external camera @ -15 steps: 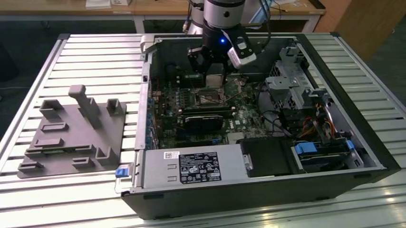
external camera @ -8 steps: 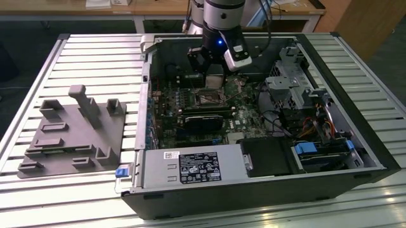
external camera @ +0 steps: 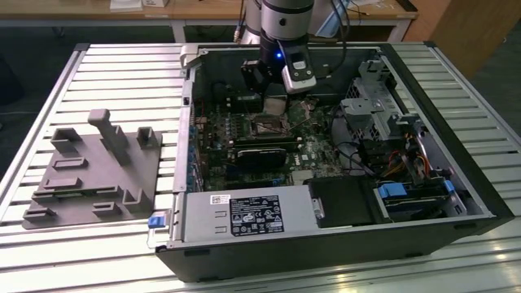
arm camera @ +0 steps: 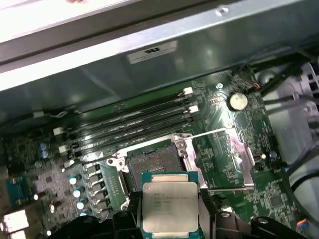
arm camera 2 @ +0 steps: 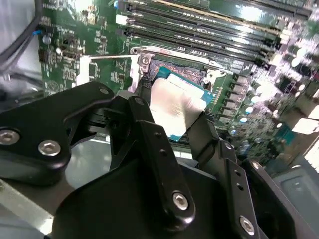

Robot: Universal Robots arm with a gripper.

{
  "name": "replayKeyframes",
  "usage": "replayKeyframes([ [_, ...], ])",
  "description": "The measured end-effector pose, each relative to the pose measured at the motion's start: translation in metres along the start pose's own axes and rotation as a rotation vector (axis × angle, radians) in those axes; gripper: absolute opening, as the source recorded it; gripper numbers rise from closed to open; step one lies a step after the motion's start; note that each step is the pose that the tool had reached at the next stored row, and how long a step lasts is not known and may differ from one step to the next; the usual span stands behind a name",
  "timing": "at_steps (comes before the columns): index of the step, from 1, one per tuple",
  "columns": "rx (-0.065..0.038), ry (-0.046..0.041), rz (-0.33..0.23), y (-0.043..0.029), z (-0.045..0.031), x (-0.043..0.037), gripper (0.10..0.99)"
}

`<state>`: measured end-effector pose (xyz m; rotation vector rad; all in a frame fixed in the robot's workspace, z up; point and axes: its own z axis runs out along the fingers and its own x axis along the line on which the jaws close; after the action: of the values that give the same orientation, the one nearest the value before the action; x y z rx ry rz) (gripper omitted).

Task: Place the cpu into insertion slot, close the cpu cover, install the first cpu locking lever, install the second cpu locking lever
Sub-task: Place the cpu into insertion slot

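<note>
My gripper (external camera: 275, 102) reaches down into the open computer case and is shut on the cpu (external camera: 274, 106), a pale silver square chip held by two opposite edges. In the first wrist view the cpu (arm camera: 169, 201) hangs level between the black fingers (arm camera: 207, 211), just short of the insertion slot (arm camera: 148, 167), a dark square recess with a metal rim. The cpu cover (arm camera: 225, 159), a thin silver frame, lies flipped open beside the slot. In the second wrist view the cpu (arm camera 2: 175, 102) hovers partly over the insertion slot (arm camera 2: 192, 74), with the cpu cover (arm camera 2: 107, 69) open alongside.
Long black memory slots (arm camera: 134, 124) run just beyond the socket. A black card (external camera: 260, 155), a drive cage (external camera: 366, 110) with cables and a power supply (external camera: 244, 217) crowd the case. The case wall (arm camera: 164, 55) rises close by. A grey fixture (external camera: 89, 171) sits on the slatted table.
</note>
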<state>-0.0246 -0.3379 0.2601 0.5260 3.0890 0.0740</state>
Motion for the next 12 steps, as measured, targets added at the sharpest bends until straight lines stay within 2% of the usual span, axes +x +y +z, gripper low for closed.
replayKeyframes([
  [12,0.0,-0.0104,0.218,0.0,0.0006,0.0,0.537],
])
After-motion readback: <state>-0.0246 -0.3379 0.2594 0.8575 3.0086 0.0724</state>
